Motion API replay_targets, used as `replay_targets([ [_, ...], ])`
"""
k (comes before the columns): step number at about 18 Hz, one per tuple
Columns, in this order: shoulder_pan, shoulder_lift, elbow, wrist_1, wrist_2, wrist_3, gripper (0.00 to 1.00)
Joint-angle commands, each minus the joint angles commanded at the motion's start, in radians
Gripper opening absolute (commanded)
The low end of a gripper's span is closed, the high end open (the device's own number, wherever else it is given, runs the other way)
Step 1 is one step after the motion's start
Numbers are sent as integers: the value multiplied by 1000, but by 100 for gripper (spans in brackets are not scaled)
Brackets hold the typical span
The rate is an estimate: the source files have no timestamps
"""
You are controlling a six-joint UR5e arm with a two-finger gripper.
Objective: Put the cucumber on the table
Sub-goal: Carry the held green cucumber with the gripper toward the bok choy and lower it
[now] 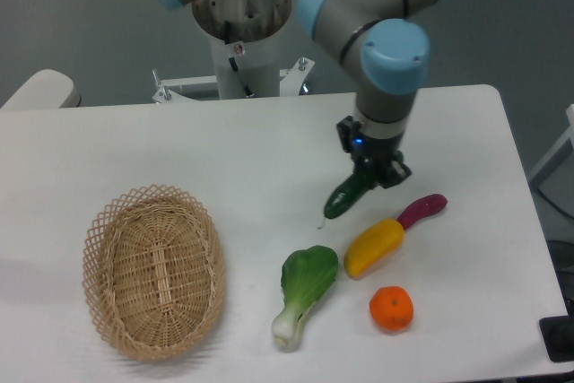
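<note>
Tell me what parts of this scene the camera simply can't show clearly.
- Gripper fingertips: hidden by the wrist above and the cucumber they clamp.
- How high the cucumber's tip is above the table: hard to tell from overhead.
- Eggplant near end: hidden behind the yellow vegetable.
- Arm upper links: cut off by the top edge.
</note>
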Motion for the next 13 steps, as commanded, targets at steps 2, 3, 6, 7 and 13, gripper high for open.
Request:
replay_targets([
  [2,-41,2,-60,48,3,-37,21],
  [3,-54,3,-86,72,8,-55,21],
  [6,-92,-6,-164,143,37,-108,21],
  [7,-104,-14,-181,169,52,-109,21],
  [13,-160,-46,-218,186,57,-108,21],
])
